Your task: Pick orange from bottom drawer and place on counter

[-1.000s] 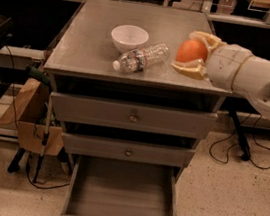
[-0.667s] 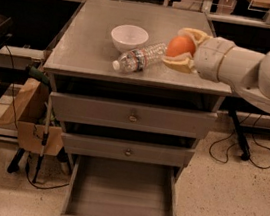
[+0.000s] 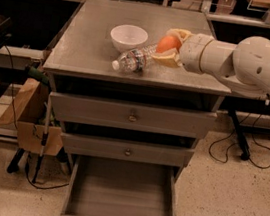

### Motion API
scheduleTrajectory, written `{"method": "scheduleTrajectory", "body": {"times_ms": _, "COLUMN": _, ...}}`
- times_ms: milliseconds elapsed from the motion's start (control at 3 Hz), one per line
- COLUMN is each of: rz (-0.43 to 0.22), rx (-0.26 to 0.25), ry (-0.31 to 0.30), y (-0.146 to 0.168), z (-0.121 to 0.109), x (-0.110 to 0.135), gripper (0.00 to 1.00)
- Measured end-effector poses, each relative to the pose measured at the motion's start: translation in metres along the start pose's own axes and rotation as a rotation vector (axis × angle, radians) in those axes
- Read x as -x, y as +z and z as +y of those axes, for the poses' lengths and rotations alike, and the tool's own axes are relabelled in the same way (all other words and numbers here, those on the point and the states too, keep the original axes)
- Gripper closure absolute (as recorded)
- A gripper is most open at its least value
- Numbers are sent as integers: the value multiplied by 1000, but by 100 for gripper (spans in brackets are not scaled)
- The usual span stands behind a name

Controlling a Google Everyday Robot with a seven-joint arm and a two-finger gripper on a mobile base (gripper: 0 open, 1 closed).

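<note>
My gripper [image 3: 168, 46] is over the right part of the counter [image 3: 88, 47], reaching in from the right on a thick white arm. It is shut on the orange [image 3: 167, 43], a small round orange fruit held between the pale fingers [image 3: 179, 34], just above the counter surface. The orange sits right beside the bottle's base. The bottom drawer [image 3: 121, 196] is pulled open below the two knobbed drawers, and its inside shows nothing in it.
A white bowl [image 3: 128, 37] stands on the counter's middle back. A clear plastic bottle [image 3: 133, 58] lies on its side in front of it, cap toward the front left. A cardboard box [image 3: 25, 114] and cables are at the cabinet's left.
My gripper has moved left over the counter with the orange, from near the right edge to right beside the lying bottle.
</note>
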State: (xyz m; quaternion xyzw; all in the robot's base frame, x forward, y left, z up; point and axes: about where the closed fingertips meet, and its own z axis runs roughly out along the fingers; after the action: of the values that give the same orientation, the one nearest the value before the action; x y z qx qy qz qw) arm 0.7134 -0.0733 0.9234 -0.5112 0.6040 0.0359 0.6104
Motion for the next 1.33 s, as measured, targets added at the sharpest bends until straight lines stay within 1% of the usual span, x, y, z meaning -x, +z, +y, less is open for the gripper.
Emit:
{"method": "scheduleTrajectory", "body": {"times_ms": 333, "rz": 23, "rx": 1, "ry": 37, "y": 16, "z": -7, "x": -19, "gripper": 100}}
{"method": "scheduleTrajectory", "body": {"times_ms": 667, "rz": 53, "rx": -8, "ry": 77, "y": 24, "z": -13, "x": -44, "gripper": 100}}
{"method": "scheduleTrajectory", "body": {"times_ms": 1000, "rz": 83, "rx": -38, "ry": 111, "y": 18, "z": -25, "x": -67, "gripper": 82}}
{"method": "scheduleTrajectory", "body": {"times_ms": 1333, "rz": 89, "rx": -59, "ry": 122, "y": 10, "z": -33, "x": -78, "gripper": 59}}
